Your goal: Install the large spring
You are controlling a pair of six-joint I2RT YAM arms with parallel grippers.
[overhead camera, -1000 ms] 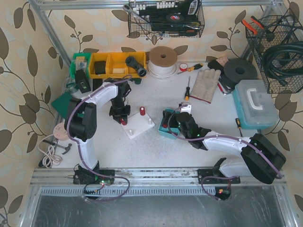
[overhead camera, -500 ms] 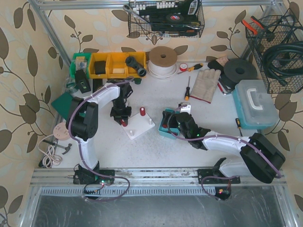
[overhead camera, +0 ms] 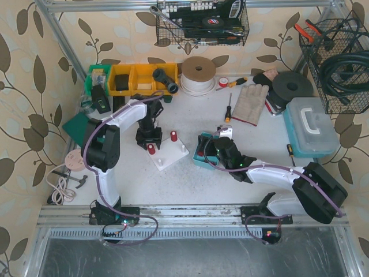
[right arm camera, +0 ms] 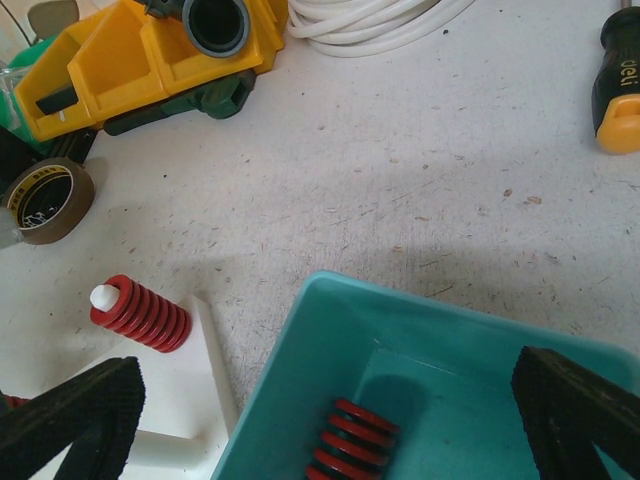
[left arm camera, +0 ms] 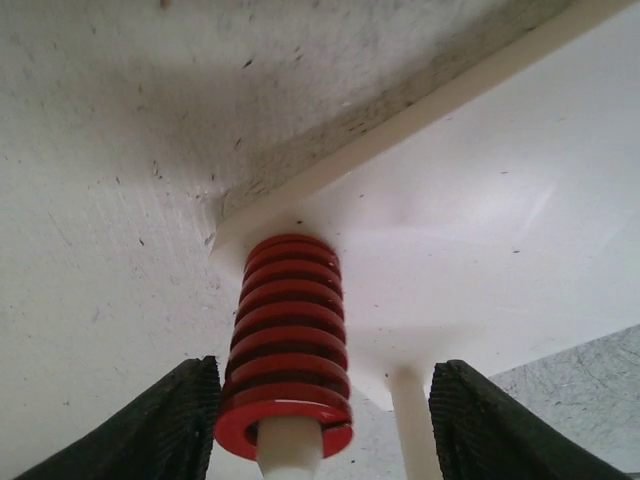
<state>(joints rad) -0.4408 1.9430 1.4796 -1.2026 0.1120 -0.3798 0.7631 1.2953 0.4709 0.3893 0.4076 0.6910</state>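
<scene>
R gripper (right arm camera: 325,415) hangs over a teal plastic tray (right arm camera: 300,360), jaws spread wide, holding nothing. A spare red coil spring (right arm camera: 352,440) lies in the tray, its lower end cut off by the frame edge.

L gripper (left arm camera: 325,400) sits low at a corner of the white square peg plate (left arm camera: 480,230). The large red coil spring (left arm camera: 290,340) stands upright on a white peg (left arm camera: 288,445) at that corner, between the black pads (left arm camera: 170,425). Jaws are partly spread, not clamping. The pad on the picture's right is clear of the coils; the other is just beside the nearest coil, contact hard to tell. A bare thin peg (left arm camera: 412,420) stands next to the spring.

A second red coil spring (right arm camera: 140,312) sits on another peg of the plate.

Farther out:
- brown tape roll (right arm camera: 45,200), print on the core too small to read
- yellow plastic bin (right arm camera: 130,60) w/ black tube (right arm camera: 215,20)
- white cord coil (right arm camera: 370,25)
- orange-and-black screwdriver handle (right arm camera: 620,90), lettering reads "deli"

At the back, the wire basket (overhead camera: 202,40) holds a black box w/ red-white logo; text not legible.
</scene>
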